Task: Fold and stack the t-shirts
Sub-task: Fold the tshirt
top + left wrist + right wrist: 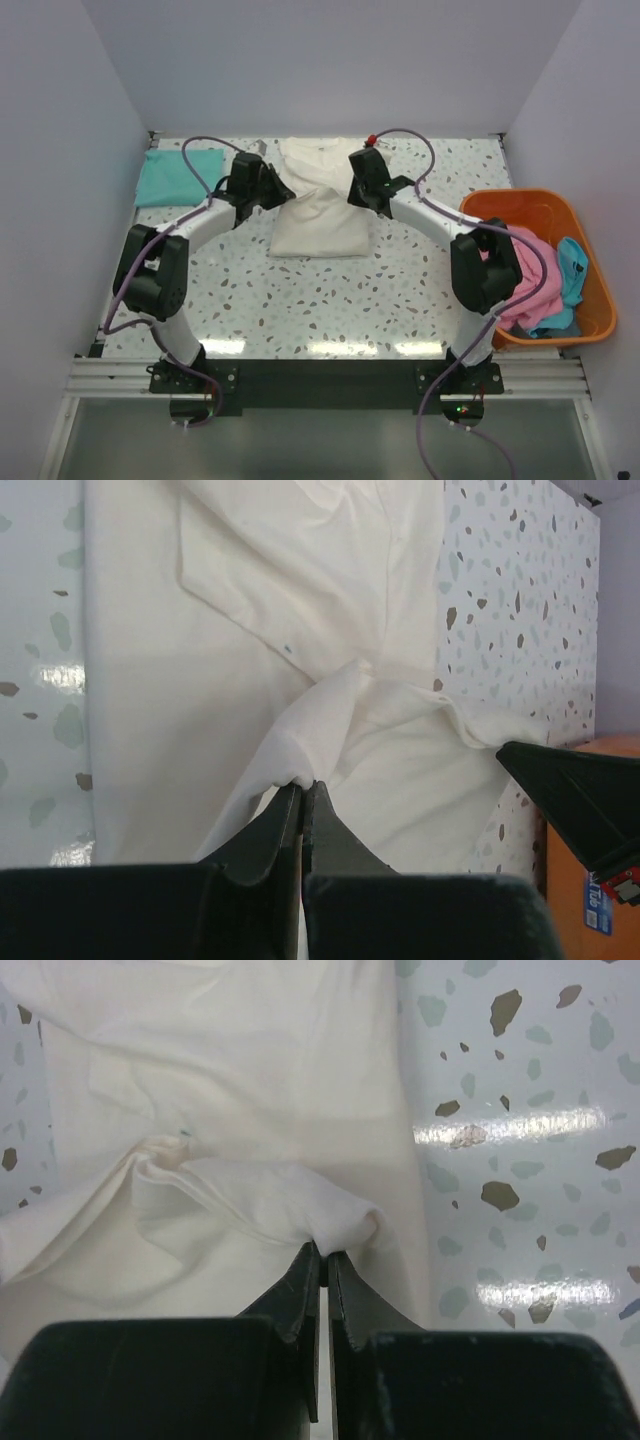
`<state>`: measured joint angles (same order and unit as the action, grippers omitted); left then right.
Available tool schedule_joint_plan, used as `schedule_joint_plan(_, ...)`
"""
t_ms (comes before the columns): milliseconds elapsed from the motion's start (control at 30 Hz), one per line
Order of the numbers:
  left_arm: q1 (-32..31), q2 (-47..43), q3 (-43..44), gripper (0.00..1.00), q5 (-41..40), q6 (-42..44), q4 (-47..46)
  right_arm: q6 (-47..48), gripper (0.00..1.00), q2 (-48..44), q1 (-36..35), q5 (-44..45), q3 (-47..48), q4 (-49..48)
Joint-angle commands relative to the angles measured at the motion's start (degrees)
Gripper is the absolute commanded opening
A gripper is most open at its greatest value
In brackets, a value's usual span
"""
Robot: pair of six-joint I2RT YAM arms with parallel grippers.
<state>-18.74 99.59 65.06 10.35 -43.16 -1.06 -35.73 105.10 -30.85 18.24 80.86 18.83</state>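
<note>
The cream t-shirt (318, 225) lies partly folded at the middle back of the table; no print shows. My left gripper (284, 190) is shut on a pinched fold of it (300, 770) at its left side. My right gripper (352, 195) is shut on another fold (330, 1230) at its right side. Both hold the cloth a little above the folded lower part. A folded teal t-shirt (178, 176) lies at the back left. Pink (528, 275) and blue (572, 268) t-shirts lie in the basket.
The orange plastic basket (600, 300) stands at the right edge of the table. White walls close the back and both sides. The right arm's tip (590, 800) shows in the left wrist view. Speckled tabletop (320, 300) lies in front of the cream shirt.
</note>
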Motion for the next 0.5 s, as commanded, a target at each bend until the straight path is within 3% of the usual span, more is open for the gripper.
schedule_joint_plan(0,0.8,2.2,5.1,0.0,-2.9,3.1,-0.6,3.4,0.0,2.6,1.3,-1.8,5.4,-1.2)
schedule_joint_plan(467,2.9,12.1,11.8,0.0,-6.1,3.9,0.9,5.4,0.0,11.5,3.7,-5.2,11.7,-1.5)
